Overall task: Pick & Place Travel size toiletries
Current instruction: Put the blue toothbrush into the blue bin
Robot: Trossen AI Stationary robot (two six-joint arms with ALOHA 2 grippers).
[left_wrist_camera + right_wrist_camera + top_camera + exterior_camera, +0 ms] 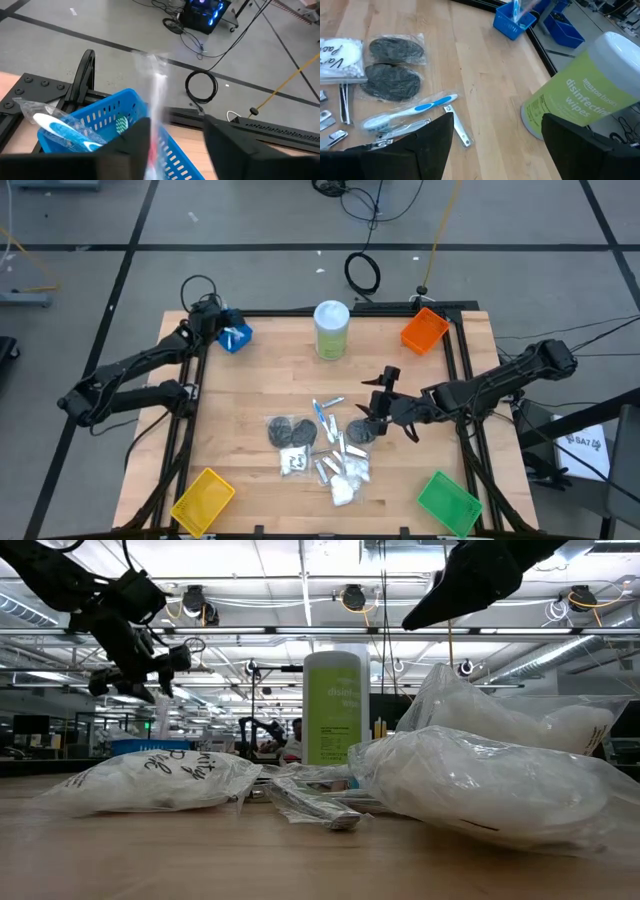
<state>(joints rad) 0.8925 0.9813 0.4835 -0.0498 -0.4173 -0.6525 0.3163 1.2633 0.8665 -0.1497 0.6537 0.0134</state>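
Note:
My left gripper (222, 328) hangs over the blue bin (100, 120) at the table's far left, fingers open. Between them shows a blurred clear packet with a red and white stick (157, 100), upright above the bin. A blue and white toothbrush in a bag (60, 127) lies inside the bin. My right gripper (497, 150) stands open above the pile of toiletries at mid-table: a bagged toothbrush (410, 111), dark discs (390, 65), nail clippers (459, 131), silver tubes (335, 445) and white packets (345, 480), all lying flat on the wood. My left gripper has the stick packet (155, 130) standing between its open fingers, above the blue bin. The packet is blurred, and I cannot tell whether either finger touches it.
A tall pale-green wipes canister (331, 330) stands at the far middle, close to my right gripper. An orange bin (424, 330) sits at the far right corner, a yellow bin (203, 498) at the near left, and a green bin (447, 502) at the near right.

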